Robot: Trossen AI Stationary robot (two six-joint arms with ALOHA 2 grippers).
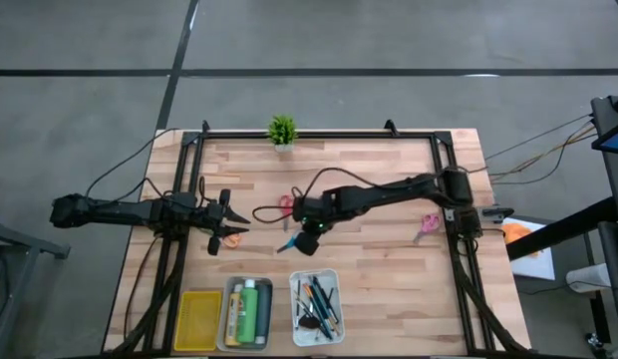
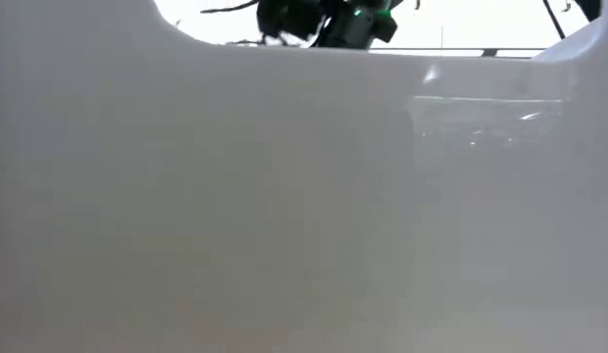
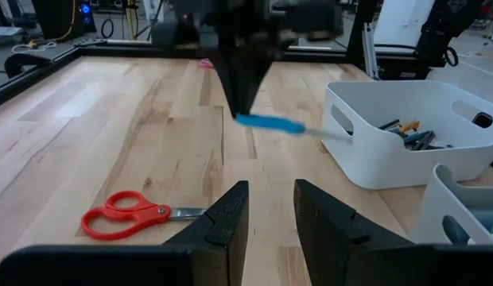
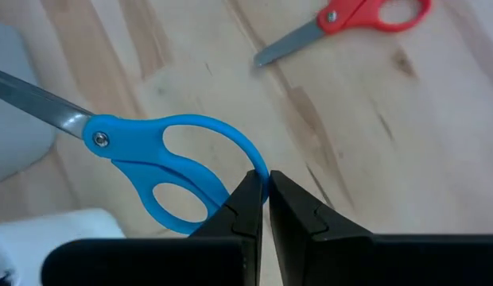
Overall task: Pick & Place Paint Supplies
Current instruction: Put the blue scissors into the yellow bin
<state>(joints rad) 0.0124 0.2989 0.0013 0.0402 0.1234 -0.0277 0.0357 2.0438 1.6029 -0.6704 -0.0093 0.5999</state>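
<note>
The right gripper (image 4: 266, 184) pinches the blue scissors (image 4: 163, 163) by a handle loop, blades pointing toward the white tray (image 1: 330, 279) nearby.

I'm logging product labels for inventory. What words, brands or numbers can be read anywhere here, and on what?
No readable text in any view.
Bottles in the grey tray: any labels too small to read.
Blue scissors, held in the right end effector: no marking visible.
Red scissors: no marking visible.
</note>
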